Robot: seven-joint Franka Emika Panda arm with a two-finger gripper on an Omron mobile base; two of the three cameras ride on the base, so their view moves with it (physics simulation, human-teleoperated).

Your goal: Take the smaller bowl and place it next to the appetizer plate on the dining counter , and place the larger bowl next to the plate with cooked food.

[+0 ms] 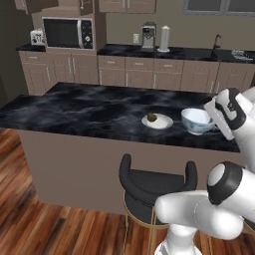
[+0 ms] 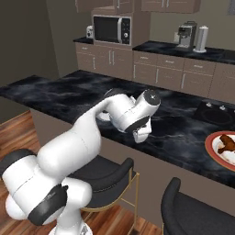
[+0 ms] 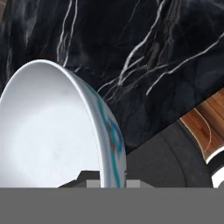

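1. Curving white arm links are filling the lower right of the left base view, with a black-cushioned bar stool on a brass frame (image 1: 149, 187) standing just past them against the brown base of the desk. On the long black marbled stone desk (image 1: 74, 107) the small white bowl with a blue patterned outside (image 1: 197, 121) is sitting or hanging just beside the small plain white plate with one dark olive morsel (image 1: 157, 121), to its right, close but not touching. The hand is reaching in from the right to the bowl's right edge; I cannot tell whether the foot is resting on the stone yet. By my reading this is the setting-down step for the first bowl, since it is already lying where the task wants it.

2. From the right base view the arm is bending over the desk's near edge, hiding bowl and small plate behind its wrist. The round white plate with an orange-red rim and browned food pieces (image 2: 223, 148) is lying well apart, at the right edge, waiting for the larger bowl.

3. In the hand view the gripper (image 3: 113, 179) is pinching the bowl's rim, fingers pressed together on the thin wall, one inside and one outside, so the bowl is looming edge-on with its pale inside at left.
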